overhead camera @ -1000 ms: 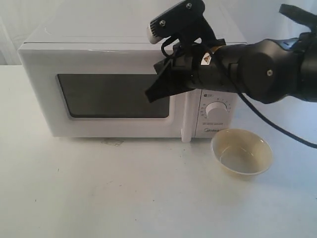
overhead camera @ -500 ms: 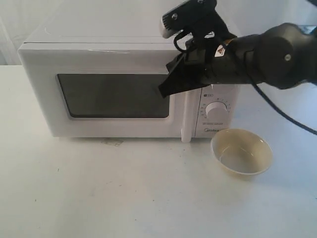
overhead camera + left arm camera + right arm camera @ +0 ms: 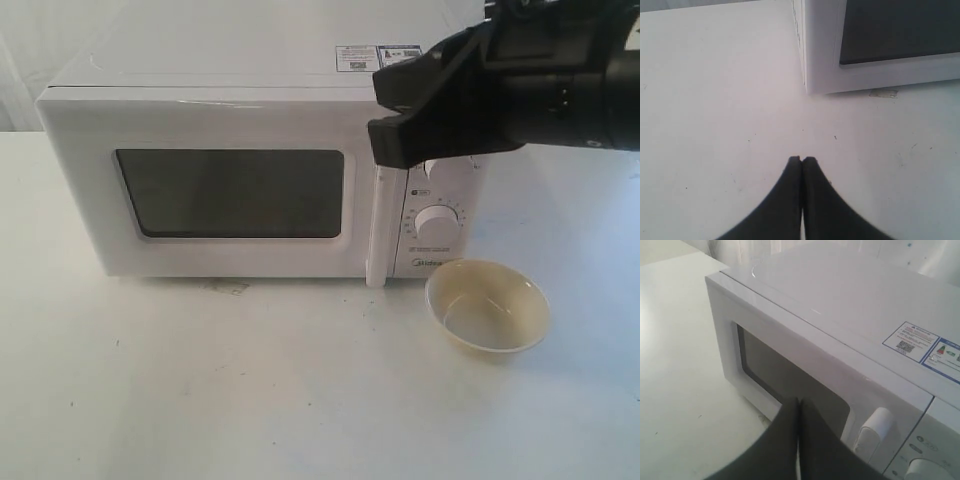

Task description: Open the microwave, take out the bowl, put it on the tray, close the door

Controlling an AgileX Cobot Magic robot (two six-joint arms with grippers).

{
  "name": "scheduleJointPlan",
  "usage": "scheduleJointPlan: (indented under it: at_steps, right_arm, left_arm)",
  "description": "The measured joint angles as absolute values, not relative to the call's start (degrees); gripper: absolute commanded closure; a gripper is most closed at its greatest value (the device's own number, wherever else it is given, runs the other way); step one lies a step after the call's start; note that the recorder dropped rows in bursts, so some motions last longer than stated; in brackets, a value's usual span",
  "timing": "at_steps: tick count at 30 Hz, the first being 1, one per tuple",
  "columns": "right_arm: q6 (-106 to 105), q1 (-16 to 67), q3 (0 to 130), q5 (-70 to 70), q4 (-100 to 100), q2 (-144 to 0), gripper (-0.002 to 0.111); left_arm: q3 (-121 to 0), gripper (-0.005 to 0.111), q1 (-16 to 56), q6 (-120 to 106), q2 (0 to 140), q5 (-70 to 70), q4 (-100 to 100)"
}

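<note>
- The white worktop [image 3: 250, 400] spreads beneath both claws.
- The microwave [image 3: 200, 75] stands just behind the right claw [image 3: 385, 140], with the door [image 3: 230, 195] closed flush.
- The right claw, pinched tight and holding nothing, hangs at the top of the bar handle [image 3: 377, 225].
- The cream bowl [image 3: 488, 305] sits upright on the worktop, below the right claw and slightly to its right, in front of the knob panel.
- The left claw [image 3: 801, 160], tips pressed together and empty, points toward the microwave's lower front corner, apart from it.

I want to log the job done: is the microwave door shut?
Shut. The door lies flush with the front of the microwave, and no gap shows at the handle.
</note>
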State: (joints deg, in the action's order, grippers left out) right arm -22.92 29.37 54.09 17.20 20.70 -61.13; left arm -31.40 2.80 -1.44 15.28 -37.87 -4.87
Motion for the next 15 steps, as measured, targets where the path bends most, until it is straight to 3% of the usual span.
scheduleJointPlan:
  at_steps: [15]
  right_arm:
    - [-22.5, 29.4, 54.1, 17.4, 20.7, -60.2, 0.108]
  left_arm:
    - [-31.4, 0.107, 2.8, -1.4, 15.3, -37.9, -4.9]
